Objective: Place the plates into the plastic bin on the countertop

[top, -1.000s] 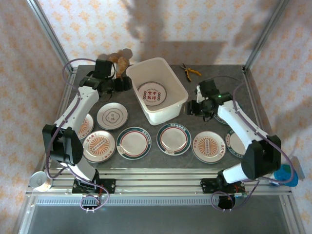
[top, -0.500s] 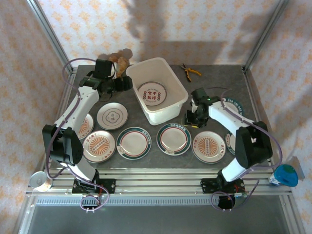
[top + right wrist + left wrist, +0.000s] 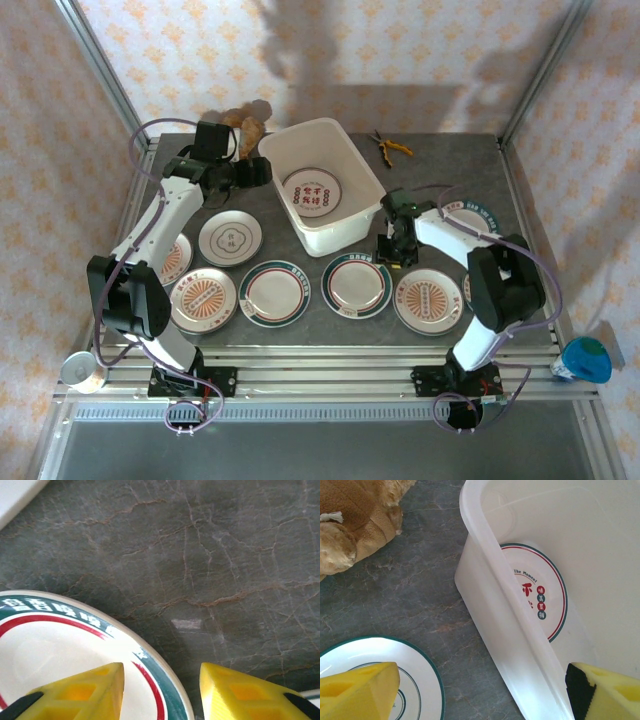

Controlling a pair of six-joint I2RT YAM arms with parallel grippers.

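Observation:
The white plastic bin (image 3: 345, 225) stands at the back centre of the countertop (image 3: 440, 165) with one red-lettered plate (image 3: 312, 191) inside. Several plates lie in front, among them a green-rimmed plate (image 3: 356, 284) and a small one (image 3: 230, 238). My left gripper (image 3: 258, 172) is open, its fingers astride the bin's left wall (image 3: 510, 645), with one finger (image 3: 357, 692) over a green-rimmed plate (image 3: 420, 680). My right gripper (image 3: 160, 695) is open low over the edge of a green-and-red-rimmed plate (image 3: 50, 650), whose rim runs between the fingers.
A brown plush toy (image 3: 250, 125) lies behind the bin's left corner, and yellow-handled pliers (image 3: 390, 147) lie at the back right. More plates lie at the right (image 3: 480, 214) and front right (image 3: 428, 300). Aluminium rails frame the countertop. A white cup (image 3: 82, 368) sits beyond the front left corner.
My right arm has swung left and forward from the right-hand plate, down to the edge of the green-rimmed plate beside the bin. The left arm has not moved.

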